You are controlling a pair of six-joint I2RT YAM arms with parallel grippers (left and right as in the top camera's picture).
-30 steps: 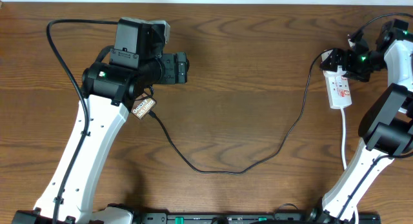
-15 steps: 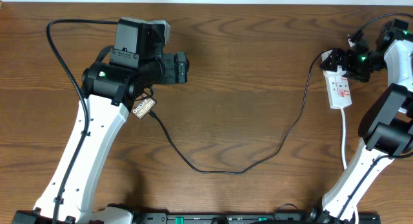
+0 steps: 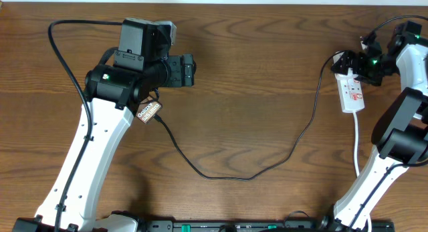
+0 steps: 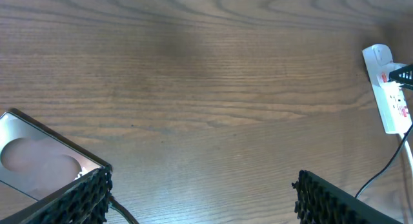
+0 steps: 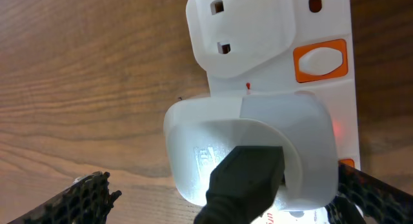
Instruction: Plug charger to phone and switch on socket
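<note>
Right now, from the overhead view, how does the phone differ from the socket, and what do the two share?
The phone is bronze-grey; the socket is white with red marks. The phone lies slanted, partly under the left arm; the socket lies nearly straight, mostly in the open, beside the right arm. The phone looks shorter than the long socket. Both lie flat on the table, and the black charger reaches each.
</note>
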